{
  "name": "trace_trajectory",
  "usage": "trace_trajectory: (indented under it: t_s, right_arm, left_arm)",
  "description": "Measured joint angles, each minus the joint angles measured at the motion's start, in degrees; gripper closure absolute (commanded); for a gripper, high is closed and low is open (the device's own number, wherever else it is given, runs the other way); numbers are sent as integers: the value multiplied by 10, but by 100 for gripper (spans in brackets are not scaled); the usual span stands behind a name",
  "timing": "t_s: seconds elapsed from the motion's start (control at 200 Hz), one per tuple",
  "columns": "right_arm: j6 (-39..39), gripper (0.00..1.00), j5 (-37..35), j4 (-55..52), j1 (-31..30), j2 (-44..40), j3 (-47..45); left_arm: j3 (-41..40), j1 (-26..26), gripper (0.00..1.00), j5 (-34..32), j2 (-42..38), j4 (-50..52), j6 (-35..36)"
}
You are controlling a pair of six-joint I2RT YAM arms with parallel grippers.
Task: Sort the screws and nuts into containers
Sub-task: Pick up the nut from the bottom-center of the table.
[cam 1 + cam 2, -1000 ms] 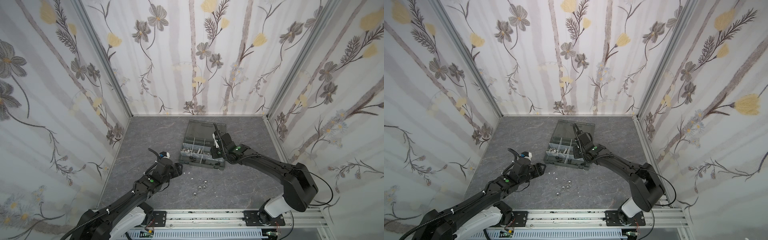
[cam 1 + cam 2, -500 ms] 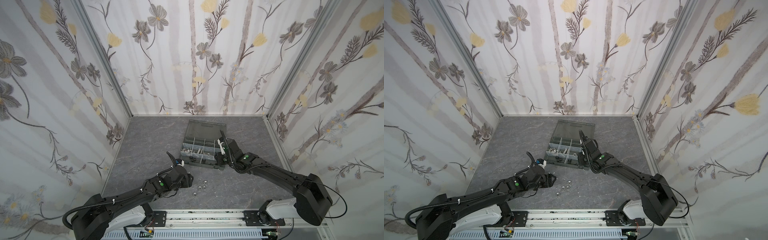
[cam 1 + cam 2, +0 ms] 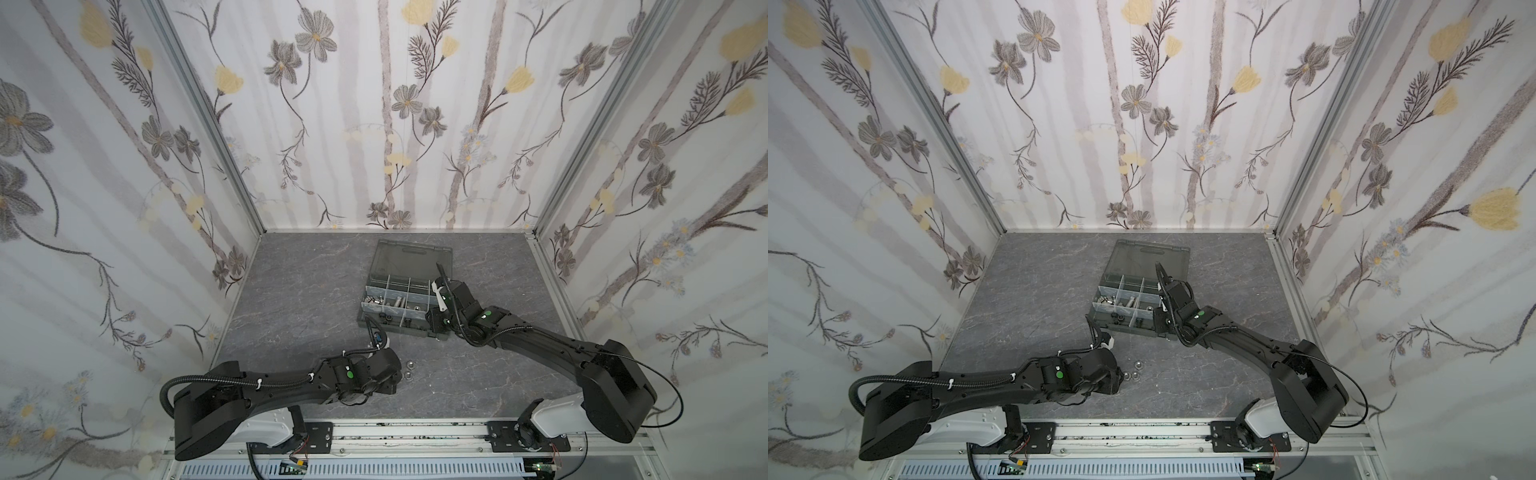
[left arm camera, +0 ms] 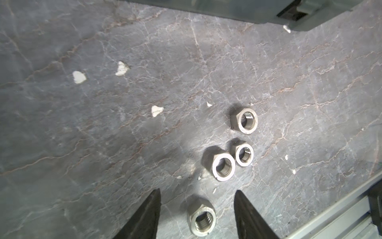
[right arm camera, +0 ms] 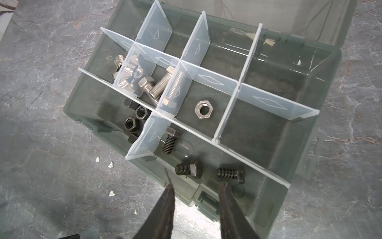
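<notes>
Silver nuts (image 4: 220,165) — four of them — are lying loose on the grey marbled surface (image 4: 103,144) at the lower centre of the left wrist view, among small white flecks (image 4: 79,77), so the sorting is looking well along but not finished. In the right wrist view the organiser case (image 5: 268,207) is sitting open with its compartments (image 5: 258,124) partly filled. Silver screws (image 5: 160,88) are piling up left of centre, and black nuts (image 5: 130,123) are gathering just below and left of them. Three black screws (image 5: 189,168) are lying along the near row at lower centre, and a single silver nut (image 5: 203,109) is sitting alone in the middle. The compartments toward the right of that frame are showing nothing inside, and no loose screws are showing on the surface in any view. The left arm (image 3: 291,386) is stretching low across the bottom of both top views, its wrist close to the surface beside the loose nuts. Its jaws are standing released, straddling the nearest nut (image 4: 201,216) at bottom centre of the left wrist view with a gap on either side, not touching it. The right arm (image 3: 540,345) is reaching in from the lower right to the case's right end — its jaws are standing parted and grasping nothing, hanging over the near rim just by the black screws.
</notes>
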State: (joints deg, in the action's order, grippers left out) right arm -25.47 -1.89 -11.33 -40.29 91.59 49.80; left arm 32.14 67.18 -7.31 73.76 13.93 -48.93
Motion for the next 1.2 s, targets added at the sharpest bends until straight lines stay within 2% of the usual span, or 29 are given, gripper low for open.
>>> trace_trajectory:
  t_s: [0.325,0.665,0.914,1.199]
  right_arm:
    - [0,64,4,10,-1,17,0]
    - [-5,64,4,11,-1,18,-3]
    - [-6,64,5,13,-1,18,-7]
    - [-6,63,7,13,-1,22,-6]
  left_arm:
    - [22,41,45,-2,52,29,-28]
    - [56,52,59,-21,102,27,-35]
    - [63,62,60,-35,110,36,-44]
    - [82,79,63,-31,116,90,-56]
